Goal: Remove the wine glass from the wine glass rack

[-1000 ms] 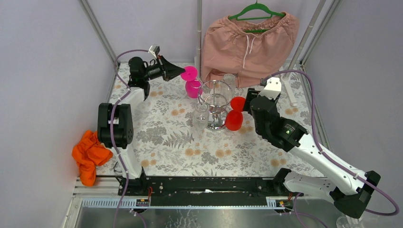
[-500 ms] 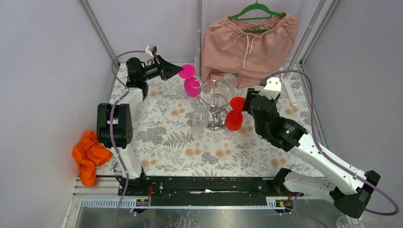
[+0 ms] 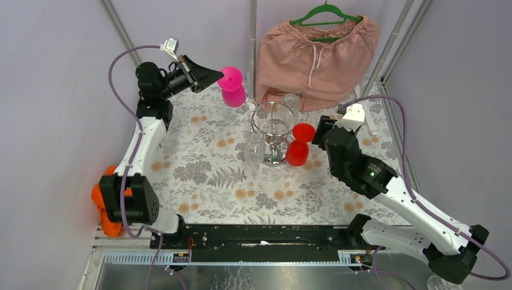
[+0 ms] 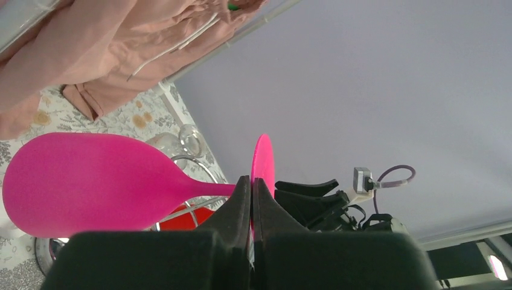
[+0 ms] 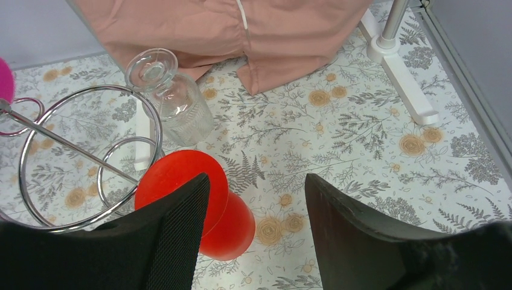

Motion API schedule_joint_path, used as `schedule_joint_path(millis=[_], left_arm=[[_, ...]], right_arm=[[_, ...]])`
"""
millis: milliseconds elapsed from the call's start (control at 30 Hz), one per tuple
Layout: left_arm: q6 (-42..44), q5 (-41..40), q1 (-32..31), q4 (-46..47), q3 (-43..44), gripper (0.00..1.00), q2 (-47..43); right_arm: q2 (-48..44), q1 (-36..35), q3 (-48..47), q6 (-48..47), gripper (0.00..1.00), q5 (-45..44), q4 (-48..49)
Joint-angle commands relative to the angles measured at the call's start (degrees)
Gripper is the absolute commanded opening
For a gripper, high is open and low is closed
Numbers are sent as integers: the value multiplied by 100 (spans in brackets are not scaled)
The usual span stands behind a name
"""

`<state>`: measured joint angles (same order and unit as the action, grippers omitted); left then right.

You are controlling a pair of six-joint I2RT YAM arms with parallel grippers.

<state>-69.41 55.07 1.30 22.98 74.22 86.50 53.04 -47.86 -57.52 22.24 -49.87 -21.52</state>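
The left tool (image 4: 252, 180) is shut tight on the thin stem of the pink wine glass (image 4: 90, 181). It holds the glass up in the air, close to the back wall (image 3: 193, 30), with open room around it. The wine glass rack (image 3: 275, 128) stands on the tabletop (image 3: 205, 163), apart from the pink glass and off to its right. The right tool (image 5: 256, 181) is wide open, just beside the red wine glass (image 5: 184, 181) at the rack's ring.

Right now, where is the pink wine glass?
In the top view the pink wine glass is at the back, left of centre, its stem pinched in the left gripper, apart from the wine glass rack and left of the hanging shorts.
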Motion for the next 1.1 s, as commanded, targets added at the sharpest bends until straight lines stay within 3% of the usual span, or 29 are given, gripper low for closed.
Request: schedule_joint_path(millis=[0, 300, 533, 767, 1067], left_arm=[[644, -320, 13, -933, 236, 0, -752], [438, -253, -104, -1299, -91, 0, -2117], [-218, -327, -823, -680, -438, 0, -2905], [-1648, -49, -1069, 1282, -890, 0, -3160], [-3615, -466, -1664, 4228, -1402, 0, -2975]], right_arm=[[-214, -39, 63, 249, 67, 54, 30], [-586, -36, 195, 436, 67, 495, 133], [-970, -37, 346, 351, 67, 1236, 495], [-1480, -39, 720, 206, 68, 1955, 1040], [-2056, -31, 1140, -60, 69, 3263, 1902]])
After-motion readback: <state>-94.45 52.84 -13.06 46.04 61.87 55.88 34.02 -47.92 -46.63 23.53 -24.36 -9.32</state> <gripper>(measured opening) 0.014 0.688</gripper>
